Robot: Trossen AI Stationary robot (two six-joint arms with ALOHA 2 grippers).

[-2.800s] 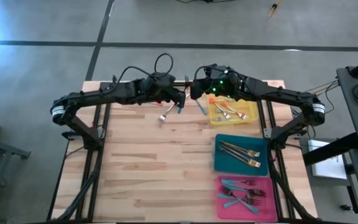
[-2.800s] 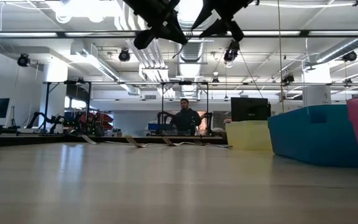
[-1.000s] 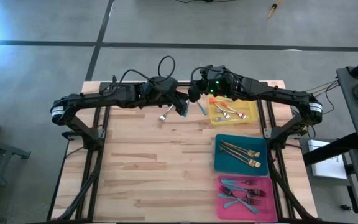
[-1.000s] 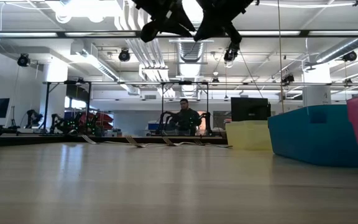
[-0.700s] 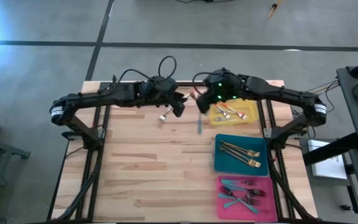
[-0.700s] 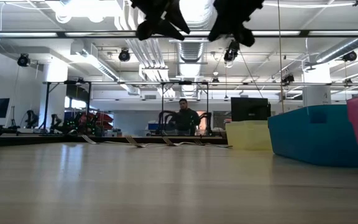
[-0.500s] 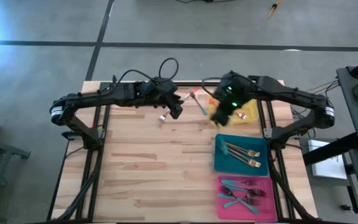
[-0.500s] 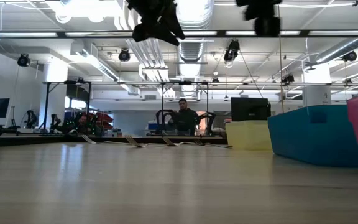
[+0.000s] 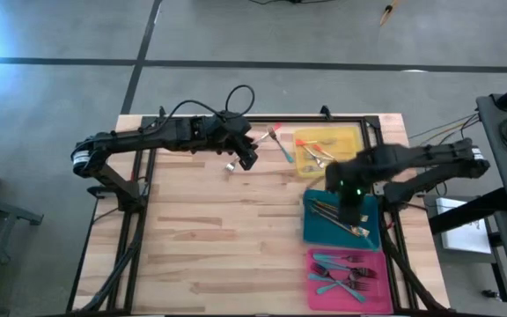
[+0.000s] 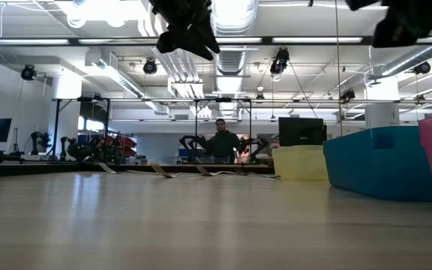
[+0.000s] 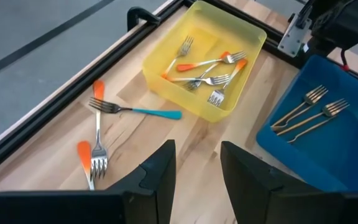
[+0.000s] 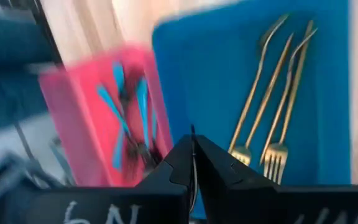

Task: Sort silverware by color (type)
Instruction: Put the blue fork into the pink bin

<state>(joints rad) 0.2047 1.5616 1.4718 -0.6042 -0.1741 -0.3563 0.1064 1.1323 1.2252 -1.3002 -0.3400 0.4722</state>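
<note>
Wooden table (image 9: pixel 209 238): right gripper (image 9: pixel 349 210), clenched at right-centre, should cross squarely to the pink tray (image 9: pixel 313 286) while the left gripper (image 9: pixel 246 158) waits, fingers released.

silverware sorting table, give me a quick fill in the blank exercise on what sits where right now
1. The gold forks lie in the ____ tray.
2. The teal-handled utensils lie in the ____ tray.
3. The yellow tray holds forks with ____ handles.
4. The right end effector hovers over the teal tray with its fingers ____.

Missing words: teal; pink; orange; shut
</note>
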